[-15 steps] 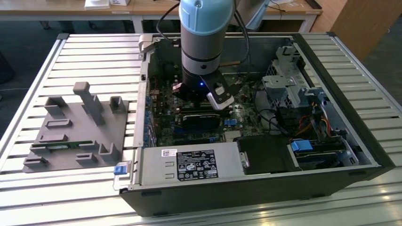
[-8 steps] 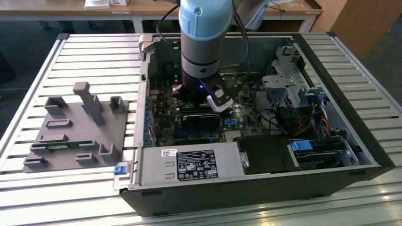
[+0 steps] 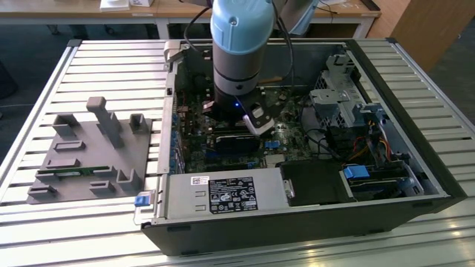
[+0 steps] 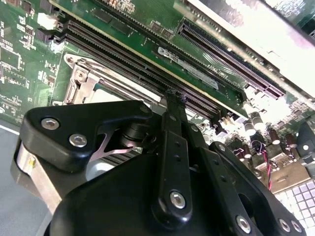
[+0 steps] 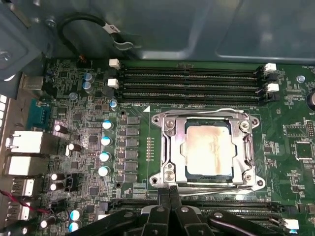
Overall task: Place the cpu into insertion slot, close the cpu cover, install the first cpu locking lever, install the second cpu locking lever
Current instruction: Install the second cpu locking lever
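1. Slatted metal table (image 3: 111, 72); open computer case (image 3: 415, 161) on it
2. Cpu (image 5: 209, 150) seated in insertion slot (image 5: 183, 147), cpu cover (image 5: 248, 147) down
3. Gripper (image 5: 170, 194) fingers pressed together, empty, at cover's edge
4. Risk, judged: tips slipping off, scratching motherboard (image 5: 133, 147)

We count one cpu (image 5: 208, 150), and it sits in one insertion slot (image 5: 170, 142) under one cpu cover (image 5: 246, 142). Beside the slot, on the far side from the gripper, we see four long black slots (image 5: 189, 83) in a row. We see one gripper (image 5: 170, 194) on one robot arm (image 3: 237, 50). In the exterior view we count one open computer case (image 3: 386, 128), one grey stand (image 3: 93, 153) beside it, and two blue clips (image 3: 356, 172).
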You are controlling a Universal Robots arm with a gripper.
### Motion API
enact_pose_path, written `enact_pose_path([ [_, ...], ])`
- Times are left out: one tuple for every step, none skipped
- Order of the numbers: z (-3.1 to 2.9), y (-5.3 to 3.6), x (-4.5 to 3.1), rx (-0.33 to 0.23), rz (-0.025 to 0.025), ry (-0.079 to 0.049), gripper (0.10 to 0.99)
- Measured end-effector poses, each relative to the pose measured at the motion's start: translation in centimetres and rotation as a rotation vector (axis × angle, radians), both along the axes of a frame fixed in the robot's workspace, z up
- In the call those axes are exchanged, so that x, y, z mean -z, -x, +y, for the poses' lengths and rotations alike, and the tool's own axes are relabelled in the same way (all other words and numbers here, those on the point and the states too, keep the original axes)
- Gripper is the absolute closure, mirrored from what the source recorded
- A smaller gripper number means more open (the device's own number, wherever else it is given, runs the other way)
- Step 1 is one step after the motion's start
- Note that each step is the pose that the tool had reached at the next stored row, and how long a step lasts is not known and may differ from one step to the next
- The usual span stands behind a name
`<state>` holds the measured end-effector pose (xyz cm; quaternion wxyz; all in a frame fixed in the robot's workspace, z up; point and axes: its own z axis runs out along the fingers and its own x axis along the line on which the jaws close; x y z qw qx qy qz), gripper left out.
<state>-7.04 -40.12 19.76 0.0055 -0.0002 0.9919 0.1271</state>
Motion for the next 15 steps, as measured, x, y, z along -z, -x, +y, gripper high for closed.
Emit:
enact_pose_path([
  [-0.04,0.04,0.03,0.000,0.0001,-0.004,0.980],
  [-0.09,0.10,0.07,0.000,0.0000,-0.008,0.980],
  [-0.16,0.17,0.11,-0.001,0.0000,-0.011,0.980],
  [-0.22,0.22,0.15,-0.001,0.0001,-0.014,0.980],
  [-0.27,0.26,0.20,-0.001,0.0000,-0.016,0.980],
  [-0.30,0.29,0.24,-0.001,0.0000,-0.018,0.980],
  [-0.31,0.32,0.27,-0.001,0.0000,-0.021,0.980],
  [-0.32,0.35,0.30,-0.001,0.0001,-0.023,0.980],
  [-0.32,0.37,0.33,-0.001,0.0000,-0.026,0.980],
  [-0.32,0.38,0.36,-0.001,0.0001,-0.028,0.980],
  [-0.32,0.38,0.38,-0.001,0.0001,-0.031,0.980],
  [-0.32,0.38,0.41,-0.001,0.0000,-0.034,0.980],
  [-0.32,0.39,0.43,-0.002,0.0001,-0.038,0.980],
  [-0.32,0.40,0.46,-0.002,0.0001,-0.041,0.980],
  [-0.32,0.42,0.50,-0.002,0.0000,-0.044,0.980],
])
